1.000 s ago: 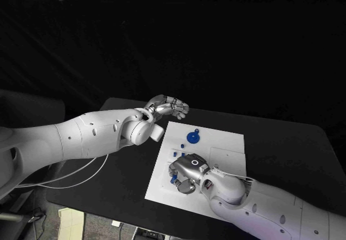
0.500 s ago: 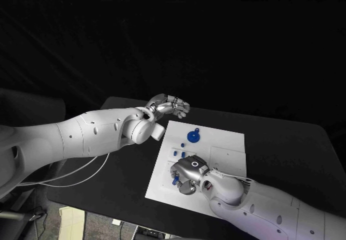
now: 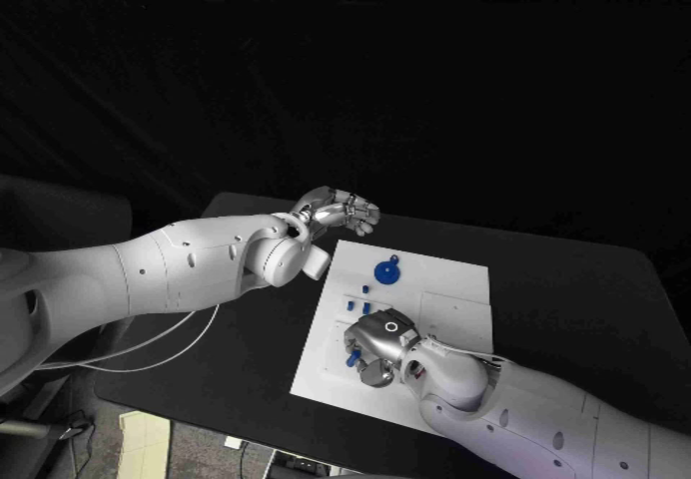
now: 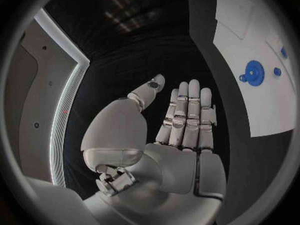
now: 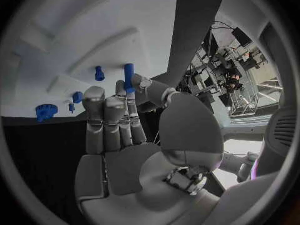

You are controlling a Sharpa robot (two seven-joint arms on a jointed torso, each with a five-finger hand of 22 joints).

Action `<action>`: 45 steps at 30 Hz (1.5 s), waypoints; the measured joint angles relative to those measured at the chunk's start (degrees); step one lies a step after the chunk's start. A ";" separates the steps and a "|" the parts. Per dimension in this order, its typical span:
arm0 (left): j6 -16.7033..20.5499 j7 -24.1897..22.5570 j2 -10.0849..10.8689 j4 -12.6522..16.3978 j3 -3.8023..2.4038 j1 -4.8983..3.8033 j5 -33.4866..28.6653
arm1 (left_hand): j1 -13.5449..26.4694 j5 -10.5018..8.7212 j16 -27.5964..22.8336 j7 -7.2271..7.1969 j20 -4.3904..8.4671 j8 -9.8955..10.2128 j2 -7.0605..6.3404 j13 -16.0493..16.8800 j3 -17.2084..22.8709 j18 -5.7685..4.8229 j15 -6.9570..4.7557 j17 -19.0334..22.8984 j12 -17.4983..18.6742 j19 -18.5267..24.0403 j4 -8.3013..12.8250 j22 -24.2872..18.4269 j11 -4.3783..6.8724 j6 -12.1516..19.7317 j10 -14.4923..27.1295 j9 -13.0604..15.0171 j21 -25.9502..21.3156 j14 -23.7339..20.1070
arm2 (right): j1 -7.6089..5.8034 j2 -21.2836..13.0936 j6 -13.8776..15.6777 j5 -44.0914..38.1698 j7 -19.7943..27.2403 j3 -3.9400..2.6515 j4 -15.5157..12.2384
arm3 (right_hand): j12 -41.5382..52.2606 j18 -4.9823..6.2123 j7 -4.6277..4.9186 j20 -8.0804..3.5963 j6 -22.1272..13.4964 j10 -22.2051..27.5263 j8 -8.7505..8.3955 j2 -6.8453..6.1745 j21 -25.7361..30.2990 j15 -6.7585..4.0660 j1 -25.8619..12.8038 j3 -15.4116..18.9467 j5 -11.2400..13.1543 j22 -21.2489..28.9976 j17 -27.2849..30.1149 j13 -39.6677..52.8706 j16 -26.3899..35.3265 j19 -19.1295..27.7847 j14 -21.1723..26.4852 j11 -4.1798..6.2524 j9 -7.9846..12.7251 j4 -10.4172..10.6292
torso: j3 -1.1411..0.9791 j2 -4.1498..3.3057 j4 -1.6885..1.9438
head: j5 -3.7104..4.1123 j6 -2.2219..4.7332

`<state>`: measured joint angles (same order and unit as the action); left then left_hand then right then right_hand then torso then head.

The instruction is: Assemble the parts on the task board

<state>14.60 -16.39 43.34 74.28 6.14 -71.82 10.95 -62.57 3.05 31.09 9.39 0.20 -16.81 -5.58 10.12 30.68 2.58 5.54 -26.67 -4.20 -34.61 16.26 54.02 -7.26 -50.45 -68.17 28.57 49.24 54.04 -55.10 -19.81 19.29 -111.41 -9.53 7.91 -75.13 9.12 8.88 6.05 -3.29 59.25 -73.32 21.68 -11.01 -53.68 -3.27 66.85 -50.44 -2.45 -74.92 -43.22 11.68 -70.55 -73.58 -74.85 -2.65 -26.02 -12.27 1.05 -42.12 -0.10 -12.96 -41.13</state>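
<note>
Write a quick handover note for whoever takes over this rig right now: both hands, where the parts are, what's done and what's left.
Left hand: open, holds nothing, off the far left corner of the task board.
Right hand: over the board's near left part, pinching a blue peg between thumb and a finger.
Blue gear lies on the board's far part; a few small blue parts sit between it and the right hand.
Done: peg picked up.
Left: seat the peg, then the gear and the small parts. Whether any of them is already seated I cannot tell.

Robotics lab, black table, equipment racks, cables, dark backdrop
</note>
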 measured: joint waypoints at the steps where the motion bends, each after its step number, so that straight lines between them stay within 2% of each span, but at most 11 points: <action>1: 0.00 0.00 0.00 0.00 0.00 0.00 0.00 | 0.00 0.00 0.00 0.00 0.00 0.00 0.00 0.00 0.00 0.01 0.00 0.00 0.00 0.00 0.00 0.00 0.00 0.00 0.00 0.00 0.00 0.00 | 0.00 0.00 0.04 -0.10 -0.12 0.00 0.00 | 0.00 -0.01 0.00 0.00 0.00 0.00 0.01 0.00 0.00 0.00 0.00 0.00 0.01 0.00 0.00 0.00 0.00 0.00 0.00 0.00 -0.03 0.00 | 0.00 0.00 0.00 | 0.00 0.01; 11: -0.02 0.00 -0.05 -0.02 0.00 0.00 -0.02 | 0.00 0.00 0.00 0.00 0.00 0.00 0.00 0.00 0.00 0.00 0.00 -0.05 0.00 0.00 0.00 0.05 0.00 0.00 0.00 -0.05 0.00 0.00 | 0.01 0.37 -0.36 -0.61 -0.47 0.09 -0.03 | -0.01 -0.01 -0.09 0.02 -0.09 0.00 0.23 0.08 0.00 0.00 0.08 0.08 0.02 0.01 0.00 -0.02 0.00 0.00 0.00 0.00 -0.07 -0.07 | -0.01 0.00 -0.01 | -0.08 -0.04; 22: -0.04 0.00 -0.17 0.08 0.00 0.00 -0.03 | 0.00 0.00 0.00 0.21 0.00 0.00 0.00 -0.04 0.00 0.00 0.00 -0.15 0.00 0.00 0.00 0.04 0.00 0.21 0.00 -0.04 0.00 0.00 | -0.24 1.42 -1.75 -1.26 -0.65 1.31 0.06 | -0.03 -0.01 -0.09 0.05 -0.09 0.00 0.22 0.07 0.00 0.00 0.08 0.16 -0.22 0.01 0.00 -0.02 0.00 0.00 0.00 0.00 -0.04 -0.15 | 0.02 0.01 0.01 | -0.06 -0.13; 33: -0.06 0.00 -0.17 0.08 0.00 0.00 -0.04 | 0.00 0.00 0.00 0.21 -0.20 0.00 0.00 -0.04 0.00 0.02 0.00 -0.21 0.00 0.20 0.00 0.08 0.00 0.21 0.00 -0.04 0.00 0.00 | -0.38 1.86 -1.91 -1.70 -0.92 1.61 0.11 | -0.05 -0.03 -0.09 -0.09 -0.10 0.00 0.21 -0.04 0.00 -0.04 -0.03 -0.16 -0.22 0.01 0.11 0.00 0.00 0.33 0.04 0.00 -0.08 -0.48 | 0.05 0.00 0.03 | -0.02 -0.26; 39: -0.08 0.02 -0.14 0.08 0.00 0.00 -0.05 | 0.00 0.00 -0.22 0.21 -0.20 0.00 0.00 -0.04 0.00 0.01 0.00 -0.26 0.00 0.20 0.00 0.08 0.00 0.21 0.00 -0.04 0.00 0.00 | -0.32 1.79 -1.42 -1.08 -0.84 1.69 0.16 | -1.48 -0.03 1.04 -0.08 -1.23 0.13 -0.99 -2.05 0.00 0.11 -2.05 0.28 -0.89 0.01 0.29 -0.08 0.00 0.34 0.31 -0.13 0.30 -0.68 | 0.03 0.00 -0.02 | -0.09 -0.27; 42: -0.09 0.02 -0.13 0.08 0.00 0.00 -0.05 | 0.00 0.00 -0.22 0.21 -0.20 0.00 0.00 -0.04 0.00 0.01 0.00 -0.25 0.00 0.20 0.00 0.08 0.00 0.21 0.00 -0.04 0.00 0.00 | -0.20 1.70 -1.15 -0.56 -0.71 1.80 0.09 | -2.50 -0.04 1.43 0.01 -2.89 1.29 -1.84 -3.48 0.00 0.27 -3.49 2.38 -1.57 0.01 0.35 -0.53 0.00 0.53 0.63 -1.47 0.83 -0.91 | 0.02 0.01 -0.03 | -0.09 -0.27; 45: -0.10 0.02 -0.10 0.07 0.00 0.00 -0.05 | 0.00 0.00 -0.22 0.21 -0.20 0.00 0.00 -0.04 0.00 0.02 0.00 -0.25 0.00 0.20 0.00 0.07 0.00 0.21 0.00 -0.04 0.00 0.00 | -0.15 1.51 -0.76 -0.06 -0.62 1.84 0.01 | -3.53 -0.06 2.20 0.24 -4.44 3.04 -2.77 -4.34 0.00 1.25 -4.35 4.83 -2.68 0.02 0.44 -1.02 0.00 0.42 0.42 -1.96 1.28 -1.47 | -0.02 0.00 -0.03 | -0.09 -0.27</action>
<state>14.50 -16.37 43.24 74.35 6.14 -71.82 10.90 -62.57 3.05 30.86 9.59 0.00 -16.81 -5.58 10.08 30.68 2.60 5.54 -26.93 -4.20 -34.41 16.26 54.09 -7.26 -50.24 -68.17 28.53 49.24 54.04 -55.25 -18.30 18.54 -111.47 -10.16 9.76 -75.12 5.59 8.82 8.25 -3.05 54.82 -70.27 18.91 -15.35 -53.68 -2.02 62.49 -45.62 -5.13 -74.90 -42.78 10.67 -70.55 -73.16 -74.42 -4.60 -24.73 -13.74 1.03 -42.12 -0.14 -13.06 -41.41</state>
